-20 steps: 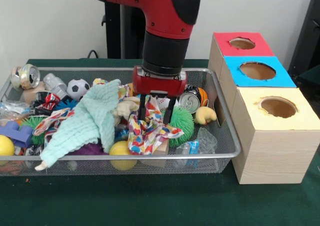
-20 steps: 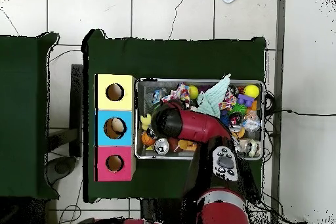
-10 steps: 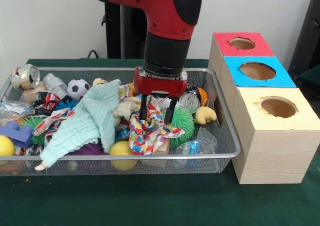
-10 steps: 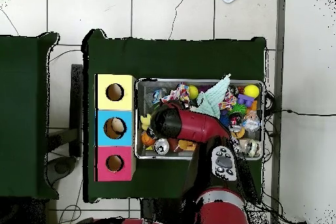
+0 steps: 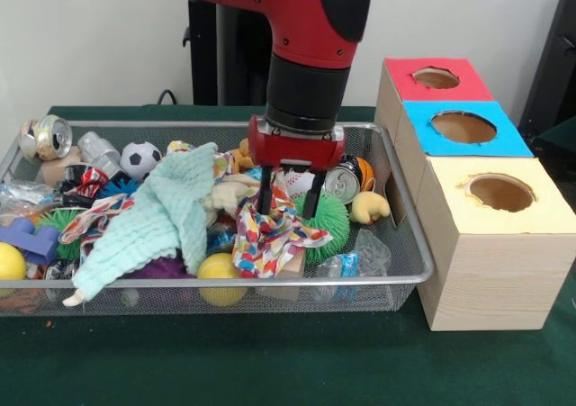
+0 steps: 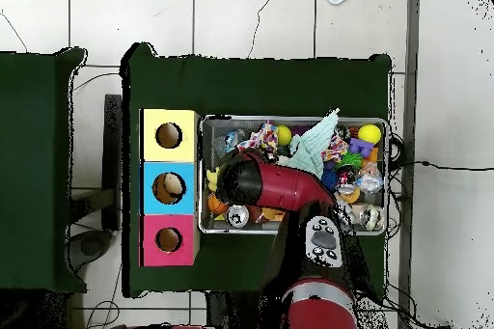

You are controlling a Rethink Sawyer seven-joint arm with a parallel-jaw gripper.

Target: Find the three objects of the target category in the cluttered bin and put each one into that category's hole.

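Hand open above the wire bin, black fingers straddling the multicoloured patterned cloth, not clamped on it. Close around: mint knitted cloth, spiky green ball, crushed can, yellow ball, soccer ball. Beside the bin, three boxes with one round hole each: red, blue, yellow. No legible writing.

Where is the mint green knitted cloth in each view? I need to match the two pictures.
Front view: the mint green cloth drapes over the clutter left of centre in the wire bin, left of the gripper.
Overhead view: the cloth lies mid-bin by the upper rim, right of the arm.
Shared landmark: the yellow-topped box, at the bin's end.
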